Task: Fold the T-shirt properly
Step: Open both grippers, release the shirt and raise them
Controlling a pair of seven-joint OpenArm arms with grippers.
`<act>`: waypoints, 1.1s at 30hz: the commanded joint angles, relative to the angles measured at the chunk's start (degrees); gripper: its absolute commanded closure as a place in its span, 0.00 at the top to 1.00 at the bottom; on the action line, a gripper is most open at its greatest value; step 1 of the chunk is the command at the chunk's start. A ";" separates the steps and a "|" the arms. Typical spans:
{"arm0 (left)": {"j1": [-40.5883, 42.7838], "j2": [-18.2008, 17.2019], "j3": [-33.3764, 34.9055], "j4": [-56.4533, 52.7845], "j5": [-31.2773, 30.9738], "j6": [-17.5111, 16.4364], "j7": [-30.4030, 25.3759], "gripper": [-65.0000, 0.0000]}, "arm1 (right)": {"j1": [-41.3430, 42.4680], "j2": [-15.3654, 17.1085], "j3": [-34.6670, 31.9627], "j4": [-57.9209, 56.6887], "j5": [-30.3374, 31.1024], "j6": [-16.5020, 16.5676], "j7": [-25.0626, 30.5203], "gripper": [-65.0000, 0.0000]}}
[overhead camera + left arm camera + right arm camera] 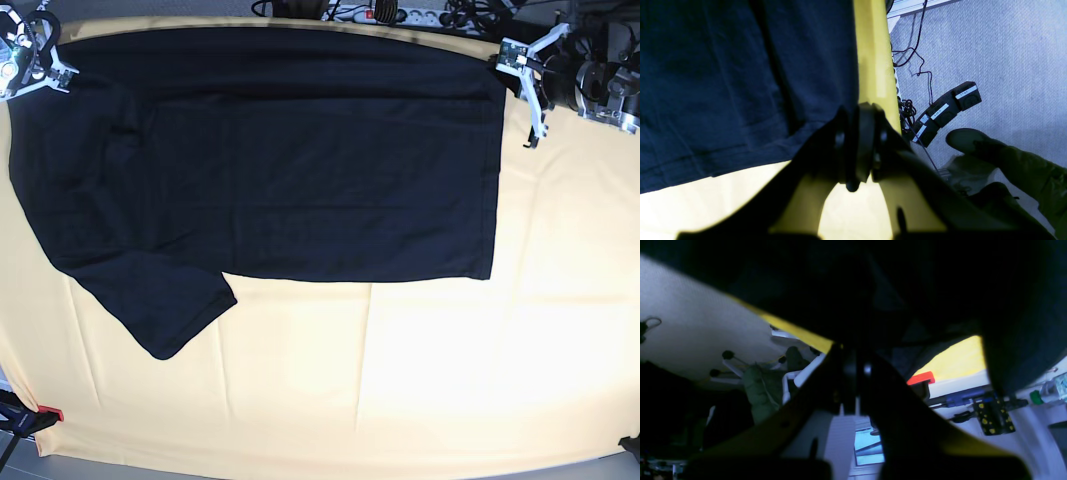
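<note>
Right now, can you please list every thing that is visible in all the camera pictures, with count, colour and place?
Plain black short-sleeved T-shirt: one, black, over the far half of the table, its far corners held up by the two grippers and its near part lying on the table, one sleeve pointing to the near left.
Yellow cloth-covered table: one, yellow, under the T-shirt.
Black foot pedals with white labels: a row, black, on the grey floor beside the table.
Red clamp: one, red, at the near left table corner.
Power strip: one, white, behind the far table edge.
Left gripper: one, at the far right T-shirt corner.
Right gripper: one, at the far left T-shirt corner.
</note>
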 commanded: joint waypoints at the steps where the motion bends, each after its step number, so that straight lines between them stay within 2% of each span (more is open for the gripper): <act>1: -0.37 -1.70 -0.61 0.35 -0.17 -0.30 0.26 0.00 | 0.00 1.60 0.61 0.63 -1.53 -0.90 -2.40 0.03; 2: -0.35 -1.73 -0.61 0.35 0.22 -0.30 0.31 0.00 | 0.00 1.62 0.61 1.27 -1.53 -1.86 -2.58 0.12; 3: -0.33 -1.70 -0.61 0.37 0.39 -0.30 0.68 0.06 | 0.00 1.62 0.61 2.19 -1.55 -2.99 -2.86 0.21; 5: -0.37 -1.70 -0.61 0.70 0.37 -0.30 2.03 0.25 | 0.00 1.62 0.61 4.42 -1.57 -3.98 -2.95 0.34; 8: -0.35 -1.73 -0.61 2.01 -0.37 -0.30 4.85 0.55 | 0.00 1.60 0.61 6.69 -1.64 -4.85 -2.78 0.35; 10: -0.35 -1.81 -0.61 2.51 -2.58 -0.30 6.43 0.64 | 0.00 1.62 0.61 7.58 -1.99 -5.03 -2.78 0.35; 13: -0.35 -1.86 -0.61 2.62 -3.26 -0.30 6.75 0.65 | 0.00 1.60 0.83 8.35 -3.06 -6.40 -2.75 0.35; 18: -0.37 -1.84 -0.72 2.62 -3.19 -0.30 7.26 0.65 | 0.00 1.60 3.50 8.55 -10.05 -10.91 -2.80 0.35; 24: -0.37 -1.86 -0.72 2.62 -2.75 -0.30 9.31 0.65 | -0.02 1.60 8.66 8.55 -11.67 -13.49 -3.23 0.35; 29: -0.37 -1.84 -0.72 2.62 -2.58 -0.30 9.31 0.65 | -0.02 1.60 11.85 8.55 -19.67 -18.08 -3.19 0.35; 30: -0.35 -1.84 -0.72 2.62 -2.21 0.72 9.33 0.65 | -0.02 1.60 12.24 8.55 -21.81 -19.21 -3.19 0.35; 33: -0.35 -1.66 -0.74 2.78 -1.60 6.62 10.88 0.65 | 0.00 1.60 13.20 8.55 -27.02 -22.53 -2.78 0.35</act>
